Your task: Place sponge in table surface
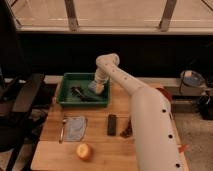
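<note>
Camera view: the gripper [98,85] was at the sponge [99,90], three o'clock in the tray [67,96].
Likely it was there to carry the sponge to the worktop [107,152]; whether it gripped, I could not tell.

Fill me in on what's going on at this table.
The robot's arm reaches over the green tray, with its hand down at the sponge at the tray's right end. The sponge is not yet on the table surface, where a grey-blue cloth, a dark bar and a round fruit lie.
</note>
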Controlling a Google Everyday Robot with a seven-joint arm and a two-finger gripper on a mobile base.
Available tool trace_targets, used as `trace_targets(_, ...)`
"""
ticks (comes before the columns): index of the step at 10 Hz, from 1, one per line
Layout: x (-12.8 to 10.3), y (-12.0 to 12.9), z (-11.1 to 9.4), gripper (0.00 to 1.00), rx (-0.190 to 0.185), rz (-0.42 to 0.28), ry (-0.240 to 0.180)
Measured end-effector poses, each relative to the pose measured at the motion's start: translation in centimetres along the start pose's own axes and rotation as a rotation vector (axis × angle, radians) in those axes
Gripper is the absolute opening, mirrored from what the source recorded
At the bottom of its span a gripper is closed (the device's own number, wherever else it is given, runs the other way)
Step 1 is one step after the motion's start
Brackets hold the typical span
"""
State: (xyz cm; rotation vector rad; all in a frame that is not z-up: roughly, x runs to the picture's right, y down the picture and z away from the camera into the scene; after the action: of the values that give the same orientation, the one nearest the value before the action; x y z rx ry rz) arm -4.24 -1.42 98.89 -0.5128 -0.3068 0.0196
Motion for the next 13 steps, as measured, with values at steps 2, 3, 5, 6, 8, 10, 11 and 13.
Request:
trace_targets(2,0.1,0.6,1.5,0.65,-0.033,0.025,0.001)
trace_targets(3,0.3,1.0,2.2,0.65,-0.05,0.04,0.002)
trace_targets(5,0.6,1.5,2.9,0.53,-0.064,0.059,0.0)
trace_targets(6,0.7,1.6,3.0,0.43,-0.067,0.059,0.005)
trace_targets(8,0.7,1.7,2.8,0.22,-0.067,0.057,0.007)
trace_targets(10,0.7,1.7,2.7,0.04,-0.068,0.056,0.008)
trace_targets(11,0.6,1.7,2.7,0.0,-0.07,0.055,0.009)
trace_targets(13,0.5,1.7,2.7,0.0,-0.069,0.053,0.009)
